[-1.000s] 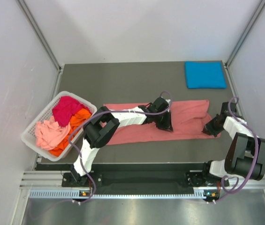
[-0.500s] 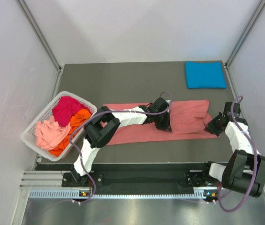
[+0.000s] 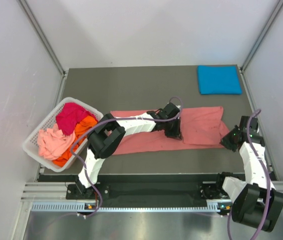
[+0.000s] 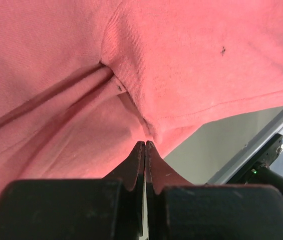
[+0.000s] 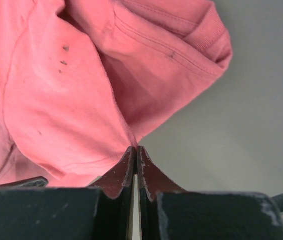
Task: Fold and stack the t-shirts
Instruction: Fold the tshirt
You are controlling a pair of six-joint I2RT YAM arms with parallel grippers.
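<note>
— Salmon-pink t-shirt [image 3: 201, 127]: where does it lie for me?
— Spread in a long band across the middle of the table [image 3: 131, 90], left to right. Your left gripper [image 3: 174, 133] sits on its near hem about midway, with the jaws pressed together and the cloth loose beneath their tips.
— And my right gripper [image 3: 230, 140]?
— Closed tight too, nipping the shirt's right-hand corner, close to the table's right edge.
— Any marks you can read?
— Stitched seams and a few dark specks on the cloth, too small to make out.
— Room to move?
— Bare grey table runs from the shirt's far edge up to the folded blue t-shirt [image 3: 219, 79] in the far right corner. Only a narrow strip lies between the near hem and the front edge. On your left, the white basket [image 3: 43, 126] holds the magenta t-shirt [image 3: 71, 116], the orange t-shirt [image 3: 87, 125] and the pale pink t-shirt [image 3: 51, 141]. Its nearest corner is just beside the shirt's left end.
</note>
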